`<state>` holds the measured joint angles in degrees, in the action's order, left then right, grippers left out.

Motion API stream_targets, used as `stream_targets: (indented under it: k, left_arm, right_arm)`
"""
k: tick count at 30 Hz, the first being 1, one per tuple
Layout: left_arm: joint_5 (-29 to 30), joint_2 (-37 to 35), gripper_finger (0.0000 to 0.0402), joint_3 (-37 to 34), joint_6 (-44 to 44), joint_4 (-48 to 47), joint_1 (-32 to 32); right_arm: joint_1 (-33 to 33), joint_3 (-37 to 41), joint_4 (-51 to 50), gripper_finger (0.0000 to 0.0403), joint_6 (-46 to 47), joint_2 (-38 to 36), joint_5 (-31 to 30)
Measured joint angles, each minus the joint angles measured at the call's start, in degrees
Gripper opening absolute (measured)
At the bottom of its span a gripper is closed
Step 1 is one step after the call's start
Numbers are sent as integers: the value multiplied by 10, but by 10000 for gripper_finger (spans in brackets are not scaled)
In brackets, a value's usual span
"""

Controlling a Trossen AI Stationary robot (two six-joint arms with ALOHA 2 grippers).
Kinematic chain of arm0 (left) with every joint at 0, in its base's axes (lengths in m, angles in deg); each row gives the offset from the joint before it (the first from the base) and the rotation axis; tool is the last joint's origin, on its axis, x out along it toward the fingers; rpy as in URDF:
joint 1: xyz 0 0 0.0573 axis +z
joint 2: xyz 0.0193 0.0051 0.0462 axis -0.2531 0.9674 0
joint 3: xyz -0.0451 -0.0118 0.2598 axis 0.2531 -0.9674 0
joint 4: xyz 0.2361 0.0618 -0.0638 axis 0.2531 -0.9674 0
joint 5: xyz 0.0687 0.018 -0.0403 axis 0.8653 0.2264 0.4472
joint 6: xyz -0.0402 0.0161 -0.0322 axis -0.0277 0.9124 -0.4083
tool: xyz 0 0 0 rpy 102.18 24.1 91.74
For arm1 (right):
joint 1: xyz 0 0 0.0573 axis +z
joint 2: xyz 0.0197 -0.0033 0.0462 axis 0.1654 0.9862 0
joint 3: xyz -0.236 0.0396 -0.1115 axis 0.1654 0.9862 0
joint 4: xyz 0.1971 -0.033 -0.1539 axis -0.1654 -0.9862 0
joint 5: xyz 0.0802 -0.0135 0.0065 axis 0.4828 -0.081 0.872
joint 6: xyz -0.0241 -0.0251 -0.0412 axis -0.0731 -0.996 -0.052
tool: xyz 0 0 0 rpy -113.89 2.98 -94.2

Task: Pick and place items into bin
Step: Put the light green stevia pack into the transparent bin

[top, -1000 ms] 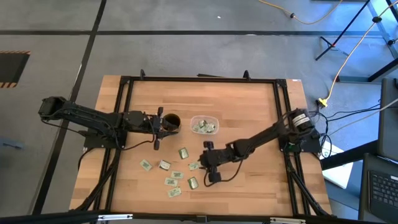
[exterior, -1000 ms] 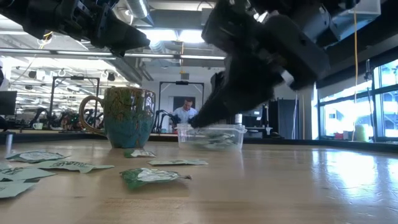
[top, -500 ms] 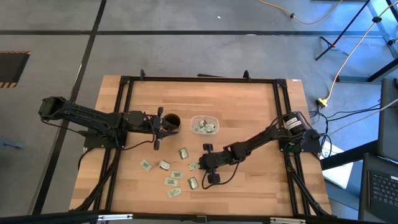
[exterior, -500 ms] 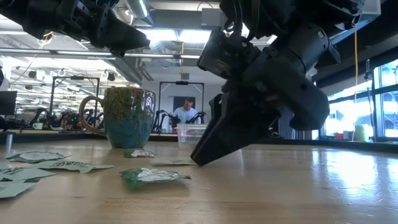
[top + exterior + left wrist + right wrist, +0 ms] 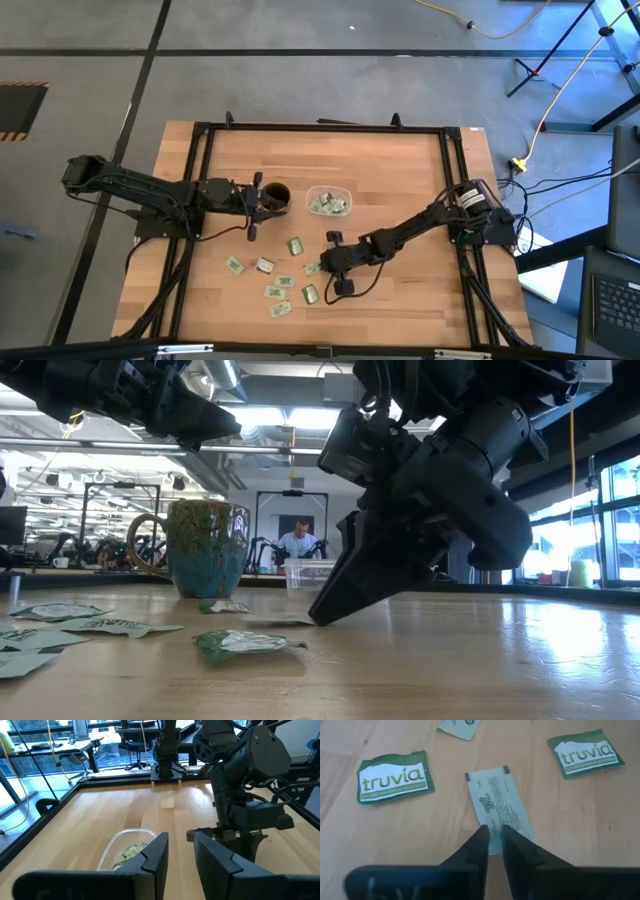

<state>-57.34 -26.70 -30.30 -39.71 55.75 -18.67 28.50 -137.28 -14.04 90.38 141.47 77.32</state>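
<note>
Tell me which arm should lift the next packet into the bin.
Right. The right gripper is already down on a pale packet on the table, fingers nearly closed over its edge. The left gripper hovers by the mug, away from loose packets.

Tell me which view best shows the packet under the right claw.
The right wrist view: the pale packet lies face down between the claw tips. High view shows a speck; low view a thin edge; left wrist view none.

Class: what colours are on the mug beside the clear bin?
The round ceramic mug is teal with mottled brown-gold, best seen in the low view.
</note>
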Motion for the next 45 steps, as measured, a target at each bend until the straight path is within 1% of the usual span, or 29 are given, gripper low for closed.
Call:
stream_targets:
  k: [6, 8, 13, 19, 24, 28, 31, 37, 41, 45]
  left_arm:
    - [0, 0, 88, 0, 0, 0, 0]
    - [0, 0, 88, 0, 0, 0, 0]
    - [0, 0, 88, 0, 0, 0, 0]
    - [0, 0, 88, 0, 0, 0, 0]
    - [0, 0, 88, 0, 0, 0, 0]
    - [0, 0, 88, 0, 0, 0, 0]
    - [0, 0, 88, 0, 0, 0, 0]
    - [0, 0, 88, 0, 0, -1, 0]
    - [0, 0, 88, 0, 7, -1, 0]
    - [0, 0, 88, 0, 9, -1, 0]
  right_arm:
    - [0, 0, -2, 9, -1, 0, -1]
    - [0, 0, -2, 4, -1, 0, -1]
    - [0, 2, 2, 4, 0, -8, 1]
    - [-18, 3, -33, 4, -14, -63, -1]
    - [-46, 3, -89, 4, -43, -100, -67]
    - [-86, 2, -133, 4, -30, -124, -106]
    - [-119, 3, -141, 5, -3, -130, -111]
    - [-165, 2, -150, 5, 8, -131, -109]
    - [-185, 2, -175, 5, 31, -131, -108]
    - [-189, 2, -191, 5, 46, -131, -107]
